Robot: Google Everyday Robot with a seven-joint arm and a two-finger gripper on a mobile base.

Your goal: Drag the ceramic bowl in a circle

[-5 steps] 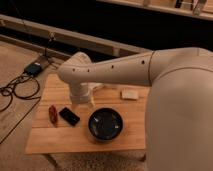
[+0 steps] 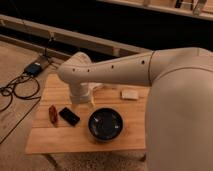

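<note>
The ceramic bowl (image 2: 105, 124) is round, black and glossy. It sits on the wooden table (image 2: 55, 140), near the front and right of centre. My gripper (image 2: 83, 101) hangs from the white arm (image 2: 115, 70), which reaches across from the right. The gripper is well above the table, just behind and to the left of the bowl. It does not touch the bowl's rim.
A black rectangular object (image 2: 69, 116) and a red object (image 2: 52, 113) lie left of the bowl. A pale flat item (image 2: 129, 94) lies at the back right. Cables and a blue device (image 2: 35, 68) are on the floor to the left.
</note>
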